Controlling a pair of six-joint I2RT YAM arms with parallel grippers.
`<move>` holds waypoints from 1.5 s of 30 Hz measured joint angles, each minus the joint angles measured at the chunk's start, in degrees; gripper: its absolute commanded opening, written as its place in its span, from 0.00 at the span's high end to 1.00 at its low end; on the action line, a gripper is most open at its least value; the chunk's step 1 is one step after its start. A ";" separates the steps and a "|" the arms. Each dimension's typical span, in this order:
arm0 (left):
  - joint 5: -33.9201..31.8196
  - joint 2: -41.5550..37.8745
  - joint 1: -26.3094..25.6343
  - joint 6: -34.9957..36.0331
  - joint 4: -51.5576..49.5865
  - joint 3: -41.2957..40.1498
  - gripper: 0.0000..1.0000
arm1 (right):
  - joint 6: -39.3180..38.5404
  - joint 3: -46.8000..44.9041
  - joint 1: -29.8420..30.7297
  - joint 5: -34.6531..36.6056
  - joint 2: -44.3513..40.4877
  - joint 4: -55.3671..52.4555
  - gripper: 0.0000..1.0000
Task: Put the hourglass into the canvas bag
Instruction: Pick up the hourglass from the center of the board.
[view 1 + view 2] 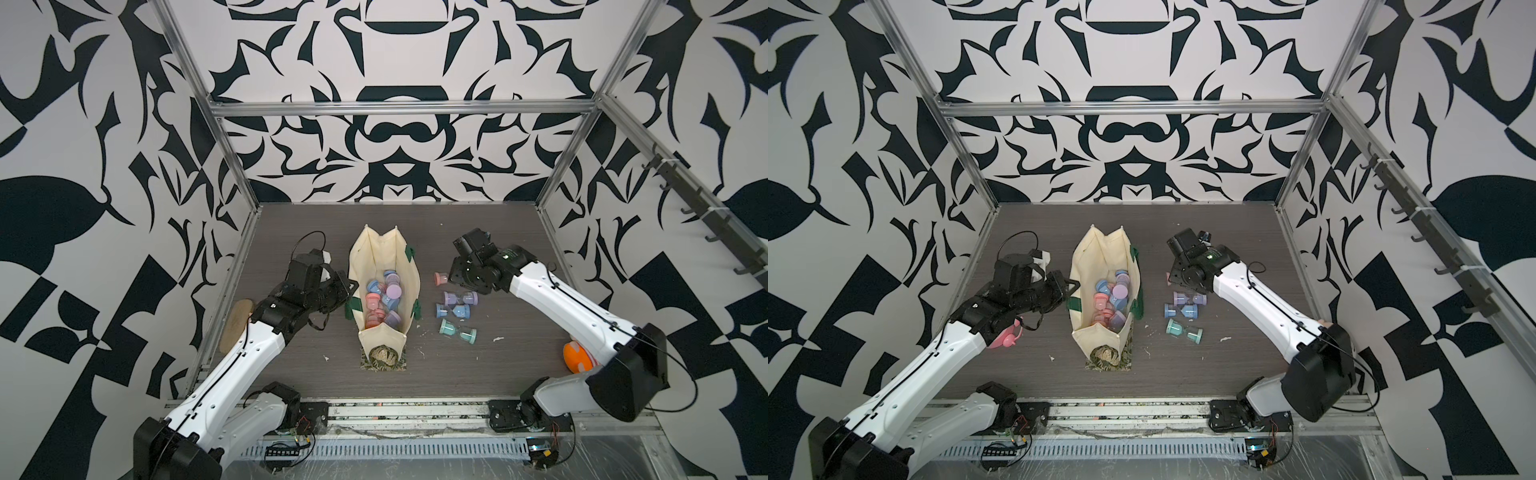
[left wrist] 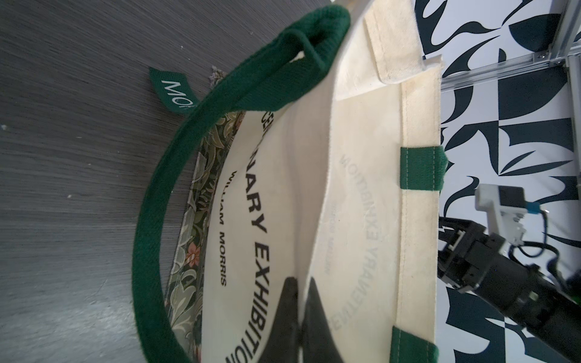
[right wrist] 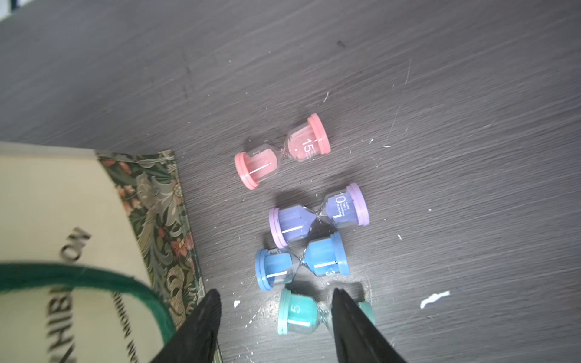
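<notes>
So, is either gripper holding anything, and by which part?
Left gripper pinches the canvas bag by its side wall's rim; right gripper is open, empty.

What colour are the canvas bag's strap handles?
Dark green; the handles show best in the left wrist view.

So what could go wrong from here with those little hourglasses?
The teal hourglass lies right beside the blue hourglass, so the open right gripper above might knock one while grabbing the other. The left gripper pinches the wall of the bag; if the cloth slips, the mouth could sag shut.
</notes>
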 measured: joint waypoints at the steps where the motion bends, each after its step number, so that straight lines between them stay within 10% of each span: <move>1: 0.00 0.00 0.00 0.00 0.00 0.00 1.00 | 0.15 0.00 -0.39 -0.35 1.29 0.44 0.37; 45: 0.00 -0.90 0.00 0.76 0.02 -0.61 1.00 | 11.02 10.27 -5.88 -4.00 30.67 6.69 0.40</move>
